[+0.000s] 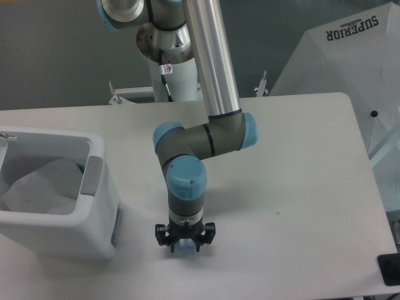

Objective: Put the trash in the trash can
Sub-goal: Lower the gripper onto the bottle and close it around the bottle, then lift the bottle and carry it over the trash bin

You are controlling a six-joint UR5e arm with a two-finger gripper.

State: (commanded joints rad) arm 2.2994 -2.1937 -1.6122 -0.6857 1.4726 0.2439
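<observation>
The trash can (pixel 94 206) is a white boxy bin with a grey side panel, standing at the table's left front. Inside it lies the white plastic bag (pixel 40 187), with a bit of green showing at its right edge. My gripper (pixel 185 247) points straight down near the table's front edge, to the right of the bin. A small pale clear bottle (pixel 185 249) shows between the fingers, mostly hidden by the wrist and the gripper body. The fingers stand apart on either side of it, and I cannot see contact.
A white folded umbrella-like cover (pixel 350 69) marked SUPERIOR stands past the table's right back corner. A black object (pixel 390 270) sits at the right front edge. The arm's base column (pixel 172 78) rises behind the table's back edge.
</observation>
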